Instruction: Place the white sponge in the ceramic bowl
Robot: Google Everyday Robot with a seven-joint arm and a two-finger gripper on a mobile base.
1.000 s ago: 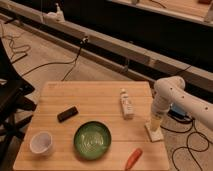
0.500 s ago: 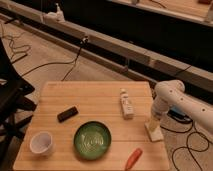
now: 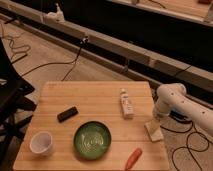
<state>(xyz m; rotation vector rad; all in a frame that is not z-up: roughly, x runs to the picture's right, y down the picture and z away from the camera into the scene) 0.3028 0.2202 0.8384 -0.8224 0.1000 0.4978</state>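
Sponge and gripper meet at the far right edge of the pale wooden bench (image 3: 100,97). The small flat off-white rectangular sponge (image 3: 155,134) lies close to that edge, its long axis running roughly along it, front to back. The white robot arm bends down from the right, and the gripper (image 3: 154,120) sits directly over the sponge's far end, at or just above its surface. I cannot tell from where I stand whether the gripper is open, closed or already has a hold.

The round glossy green ceramic bowl (image 3: 92,140) stands well apart, across the bench toward the small white cup (image 3: 41,143), with nothing in it. An orange carrot-shaped piece (image 3: 133,157) lies between sponge and bowl, near the front edge, so my guess is the carry needs some height.
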